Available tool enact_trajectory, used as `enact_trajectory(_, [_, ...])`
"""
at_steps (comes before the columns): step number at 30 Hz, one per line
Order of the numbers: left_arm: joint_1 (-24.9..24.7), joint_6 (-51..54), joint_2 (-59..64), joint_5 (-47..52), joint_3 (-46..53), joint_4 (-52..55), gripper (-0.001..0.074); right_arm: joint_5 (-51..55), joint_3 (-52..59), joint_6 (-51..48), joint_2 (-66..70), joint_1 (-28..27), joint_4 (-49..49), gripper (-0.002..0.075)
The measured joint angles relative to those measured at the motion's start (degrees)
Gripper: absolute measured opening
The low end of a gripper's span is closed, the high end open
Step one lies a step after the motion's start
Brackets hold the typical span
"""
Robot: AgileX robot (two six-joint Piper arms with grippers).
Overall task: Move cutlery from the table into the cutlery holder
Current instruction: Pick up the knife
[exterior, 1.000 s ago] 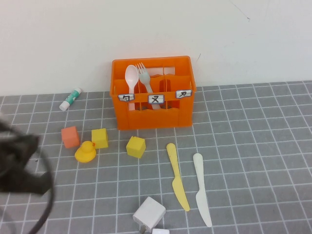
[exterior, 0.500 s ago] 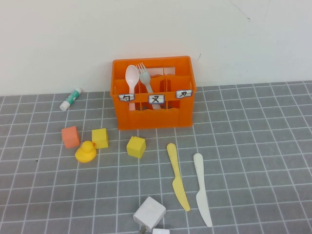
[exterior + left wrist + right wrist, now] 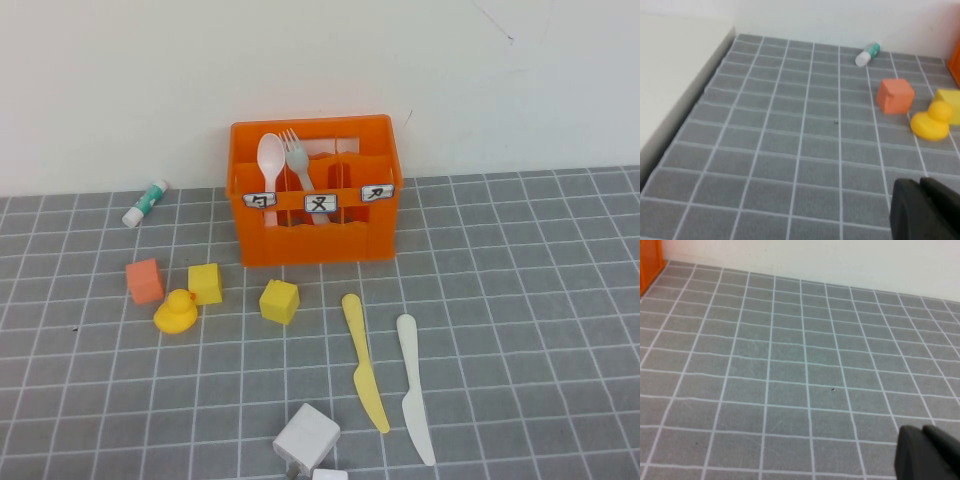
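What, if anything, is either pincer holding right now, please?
Nothing visible: only a dark tip of the left pincer and right pincer shows, above bare table.

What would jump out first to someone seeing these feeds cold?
The orange cutlery holder at the back wall, with a spoon and fork standing in it. Nearer, a yellow knife and white knife lie side by side on the table. Only dark tips of the left gripper and right gripper show.
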Motion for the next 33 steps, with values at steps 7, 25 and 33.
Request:
enact_trajectory(7, [0.0, 5.81, -0.05, 0.69, 0.0, -0.38, -0.0001, 0.0, 0.0, 0.0, 0.0, 0.0, 0.0, -0.0003])
enact_trajectory(25, [0.0, 7.18, -0.05, 0.69, 0.0, -0.38, -0.0001, 0.0, 0.0, 0.0, 0.0, 0.0, 0.0, -0.0003])
enact_trajectory(33, [0.0, 7.18, -0.05, 0.69, 0.0, -0.38, -0.0001, -1.07, 0.0, 0.0, 0.0, 0.0, -0.11, -0.0003])
